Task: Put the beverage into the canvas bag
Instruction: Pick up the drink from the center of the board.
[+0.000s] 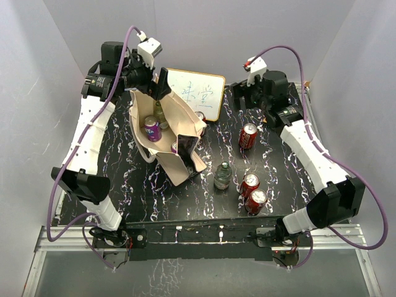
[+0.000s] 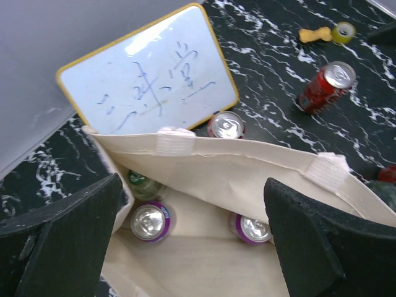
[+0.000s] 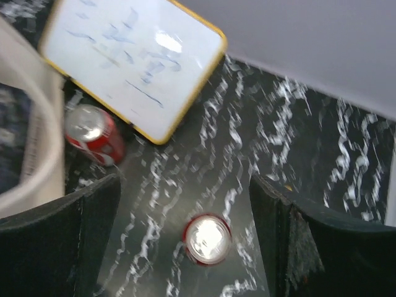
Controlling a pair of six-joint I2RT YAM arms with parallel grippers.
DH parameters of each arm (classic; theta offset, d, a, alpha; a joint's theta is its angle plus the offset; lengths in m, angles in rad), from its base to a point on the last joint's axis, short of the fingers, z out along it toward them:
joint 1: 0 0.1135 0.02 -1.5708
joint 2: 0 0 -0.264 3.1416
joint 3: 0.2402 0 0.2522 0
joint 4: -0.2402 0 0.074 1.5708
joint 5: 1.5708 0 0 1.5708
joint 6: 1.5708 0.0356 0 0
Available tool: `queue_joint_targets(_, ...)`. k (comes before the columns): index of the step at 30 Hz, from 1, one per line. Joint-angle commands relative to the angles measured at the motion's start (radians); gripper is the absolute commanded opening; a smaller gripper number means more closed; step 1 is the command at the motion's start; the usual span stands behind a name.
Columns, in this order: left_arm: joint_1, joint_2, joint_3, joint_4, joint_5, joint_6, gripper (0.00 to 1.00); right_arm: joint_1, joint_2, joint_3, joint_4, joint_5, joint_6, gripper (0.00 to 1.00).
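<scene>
Both stood wide open, holding nothing, as I watched: left gripper over the canvas bag, lower frame; right gripper above a red can, bottom centre.

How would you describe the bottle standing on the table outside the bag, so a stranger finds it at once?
Find the tall beige bag on the black marbled table. Right of it, toward the near edge, stands the bottle, with red cans further right. It alone is greenish and see-through; its neighbours are red cans.
</scene>
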Motion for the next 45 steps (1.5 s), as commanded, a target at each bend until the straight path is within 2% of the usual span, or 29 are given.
queue_joint_targets(1,-0.003,0.018,0.053,0.032,-0.150,-0.040,0.97,-0.071,0.013,-0.048,-0.101,0.128,0.021,0.90)
queue_joint_targets(7,-0.002,0.034,0.048,0.042,-0.190,-0.014,0.97,-0.087,0.038,-0.113,-0.175,0.149,0.013,0.99)
queue_joint_targets(12,-0.003,0.043,0.057,0.041,-0.181,-0.010,0.97,-0.092,0.076,-0.140,-0.183,0.147,0.021,0.99)
queue_joint_targets(30,-0.003,0.048,0.073,0.041,-0.178,0.010,0.97,-0.125,0.216,-0.155,-0.147,-0.016,0.079,0.99)
queue_joint_targets(35,-0.003,0.044,0.081,0.041,-0.189,0.019,0.97,-0.139,0.272,-0.118,-0.141,-0.026,0.089,0.94)
queue_joint_targets(43,-0.003,0.042,0.075,0.042,-0.203,0.033,0.97,-0.151,0.336,-0.079,-0.136,-0.020,0.092,0.81)
queue_joint_targets(45,-0.003,0.044,0.075,0.042,-0.208,0.035,0.97,-0.153,0.338,-0.068,-0.136,-0.017,0.090,0.81)
